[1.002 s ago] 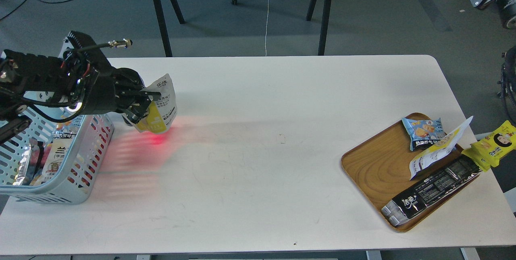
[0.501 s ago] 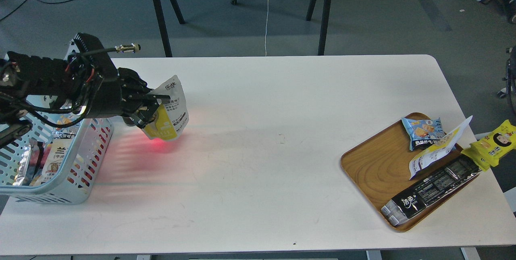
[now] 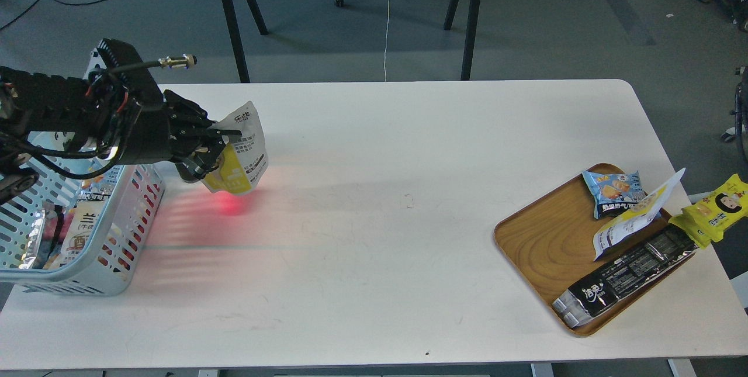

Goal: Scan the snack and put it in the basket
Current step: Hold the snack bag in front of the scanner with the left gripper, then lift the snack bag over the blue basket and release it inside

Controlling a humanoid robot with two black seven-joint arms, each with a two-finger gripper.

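My left gripper (image 3: 217, 146) is shut on the snack (image 3: 242, 152), a white pouch with black text on its back and a yellow lower part. It holds the pouch upright above the table, just right of the basket (image 3: 125, 231). A red light glows on the pouch's bottom and on the table under it. The pale blue-white slotted basket stands at the table's left edge and holds several packets. A second white and yellow pouch (image 3: 634, 216) leans on the wooden tray at the right. My right gripper is not in view.
A rectangular wooden tray (image 3: 540, 242) at the right front holds a small blue packet (image 3: 613, 190) and a long black packet (image 3: 628, 277). A yellow packet (image 3: 716, 208) hangs over the table's right edge. A black-legged table stands behind.
My left gripper with the snack moved slightly right, then came back a little to the left and up. The red glow on the table shifted with it.
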